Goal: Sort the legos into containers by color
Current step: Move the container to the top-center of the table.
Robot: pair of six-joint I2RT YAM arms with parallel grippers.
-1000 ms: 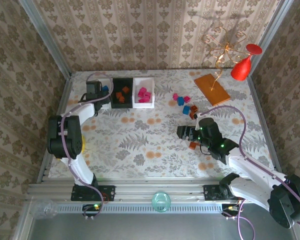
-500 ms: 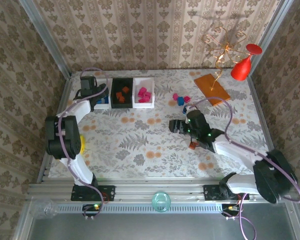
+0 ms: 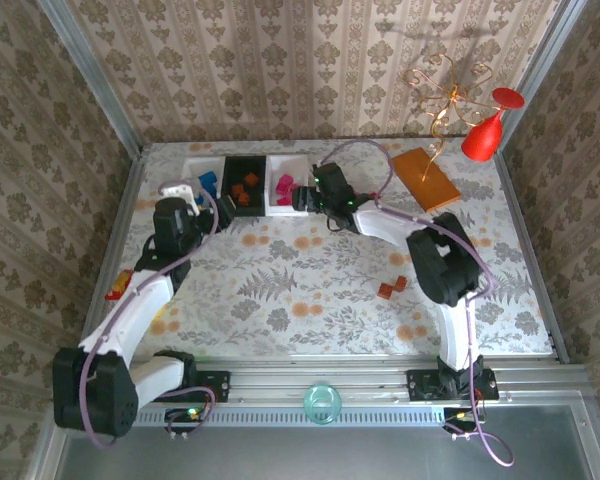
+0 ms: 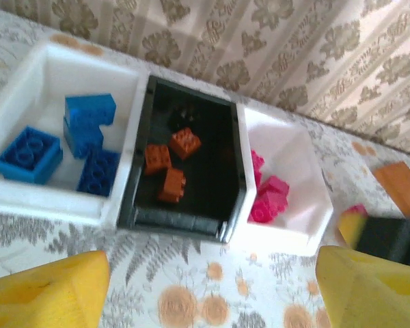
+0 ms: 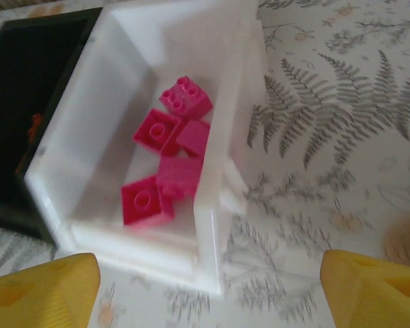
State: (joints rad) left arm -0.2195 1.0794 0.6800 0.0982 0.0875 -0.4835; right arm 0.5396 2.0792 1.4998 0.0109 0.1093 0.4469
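Three trays stand in a row at the back left. The left white tray holds blue legos. The black tray holds three orange-brown legos. The right white tray holds several pink legos. My left gripper is open and bare, hanging in front of the trays. My right gripper is open and bare at the pink tray's right front corner. Two orange-brown legos lie loose on the table.
The flat orange board lies at the back right, with a red glass and a gold wire ornament behind it. My right arm stretches across the middle of the table and hides part of it. Patterned walls close in three sides.
My right arm has swung from the middle right of the table over to the pink tray. My left gripper has drawn back from the blue tray toward the near side.
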